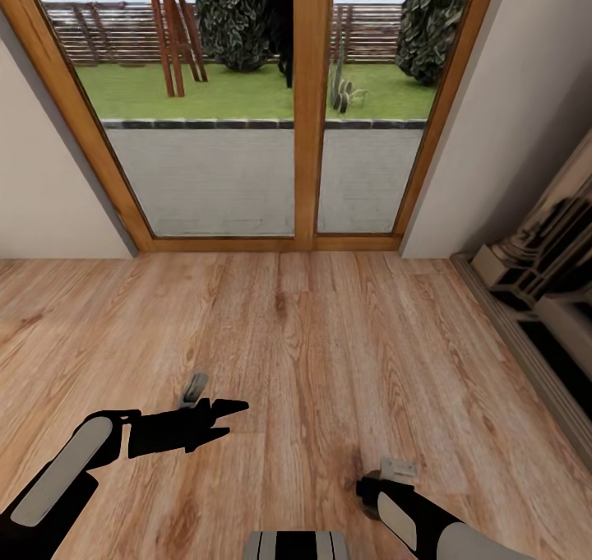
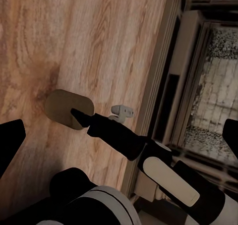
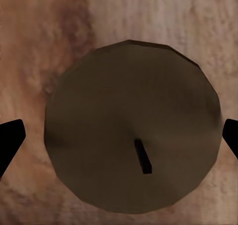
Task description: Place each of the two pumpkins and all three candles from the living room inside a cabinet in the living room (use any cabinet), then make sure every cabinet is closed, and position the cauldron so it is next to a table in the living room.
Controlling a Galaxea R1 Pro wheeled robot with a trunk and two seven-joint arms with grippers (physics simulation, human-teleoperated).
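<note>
Head view: the left arm (image 1: 66, 469) is reaching over the wooden floor (image 1: 329, 338) before a glass door (image 1: 304, 132), its left jaws pointing sideways. The right arm (image 1: 436, 527) is pointing its right jaws down.

Left wrist view: the left jaws are standing wide apart, released, nothing between them. Beyond them the right jaws' tip is meeting a candle (image 2: 62, 106) on the floor.

Right wrist view: the candle's round top and dark wick are sitting between the right jaws' tips, which are spread and not gripping it.
</note>
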